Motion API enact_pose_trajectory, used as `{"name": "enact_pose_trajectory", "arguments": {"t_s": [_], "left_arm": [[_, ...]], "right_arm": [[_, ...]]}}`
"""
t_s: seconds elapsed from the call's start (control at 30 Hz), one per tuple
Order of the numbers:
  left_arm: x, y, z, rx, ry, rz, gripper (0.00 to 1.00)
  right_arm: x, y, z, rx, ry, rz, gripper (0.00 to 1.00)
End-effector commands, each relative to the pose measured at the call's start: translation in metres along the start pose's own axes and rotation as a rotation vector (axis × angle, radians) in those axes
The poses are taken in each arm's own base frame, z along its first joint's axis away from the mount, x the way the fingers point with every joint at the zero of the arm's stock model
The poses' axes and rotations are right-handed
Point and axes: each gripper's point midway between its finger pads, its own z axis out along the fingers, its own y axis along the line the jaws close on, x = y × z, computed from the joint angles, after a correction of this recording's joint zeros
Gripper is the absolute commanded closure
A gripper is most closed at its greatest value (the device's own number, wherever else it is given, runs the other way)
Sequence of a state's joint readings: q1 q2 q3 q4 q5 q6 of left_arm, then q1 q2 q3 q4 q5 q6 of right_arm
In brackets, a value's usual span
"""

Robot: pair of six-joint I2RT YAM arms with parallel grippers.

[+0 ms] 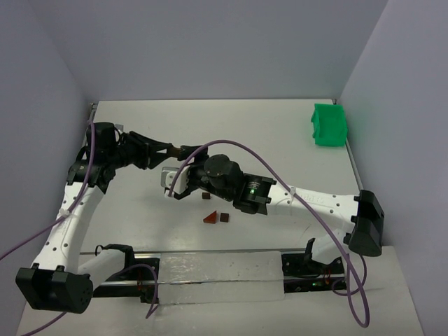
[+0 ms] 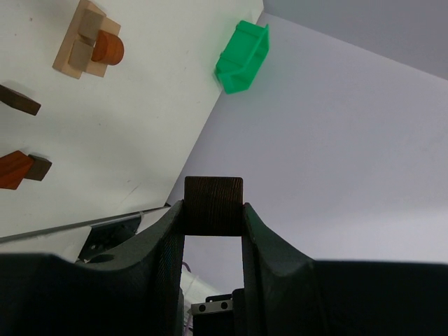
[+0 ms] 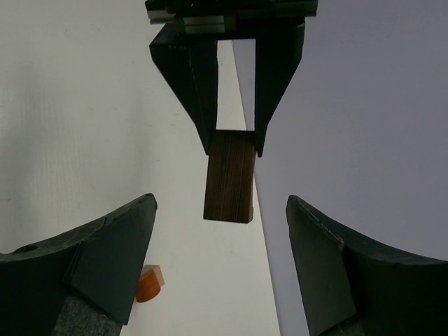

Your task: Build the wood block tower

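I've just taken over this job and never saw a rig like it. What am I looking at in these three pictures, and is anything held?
Two white robot arms, left arm and right arm, are bolted at the table's near edge. The overhead picture looks down on both; the other two come from a camera on each wrist. The left gripper is shut on a dark brown block, held in the air. The right gripper is open and empty, facing that block. On the table lie a tan base carrying small pieces, a dark bar, a reddish wedge beside a dark cube, and a green bin at the far right.
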State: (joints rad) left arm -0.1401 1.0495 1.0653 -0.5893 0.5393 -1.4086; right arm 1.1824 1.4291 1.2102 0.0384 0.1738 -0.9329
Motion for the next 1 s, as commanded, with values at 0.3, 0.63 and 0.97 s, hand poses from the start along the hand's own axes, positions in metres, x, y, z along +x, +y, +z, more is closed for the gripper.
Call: {"name": "enact_pose_trajectory", "arguments": {"t_s": [0.3,0.63,0.97], "left_arm": [[0.011,-0.02,-0.01,0.019,0.012,-0.01,1.0],[0.013,-0.017,-0.01,0.017,0.016,-0.012,1.0],[0.014,-0.012,-0.01,0.008,0.018,-0.018,1.0]], "right_arm": [[-0.009,-0.011,0.018,0.017,-0.018,-0.034,0.26],[0.001,-0.019,0.024,0.046,0.023,-0.038,0.53],[0.006,-0.038,0.018,0.109,0.033,-0.023,0.3]]}}
